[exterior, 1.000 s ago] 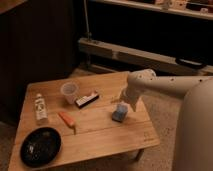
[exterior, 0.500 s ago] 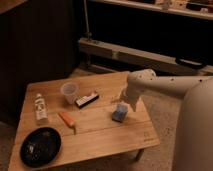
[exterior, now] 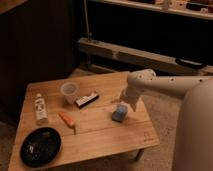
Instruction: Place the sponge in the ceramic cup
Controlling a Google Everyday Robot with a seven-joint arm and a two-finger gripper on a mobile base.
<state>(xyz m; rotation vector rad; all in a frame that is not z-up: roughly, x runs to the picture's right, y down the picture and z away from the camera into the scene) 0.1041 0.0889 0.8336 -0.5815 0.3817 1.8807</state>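
Observation:
The blue sponge (exterior: 119,113) lies on the wooden table (exterior: 95,132), right of centre near the right edge. My gripper (exterior: 123,102) hangs at the end of the white arm, directly over the sponge and several centimetres above its top. The pale ceramic cup (exterior: 69,92) stands upright toward the table's back left, well apart from the sponge, and looks empty.
A black-and-white oblong block (exterior: 87,99) lies just right of the cup. An orange stick-like item (exterior: 67,119) lies in front of the cup. A clear bottle (exterior: 40,108) lies at the left edge. A black round plate (exterior: 40,146) sits at the front left corner.

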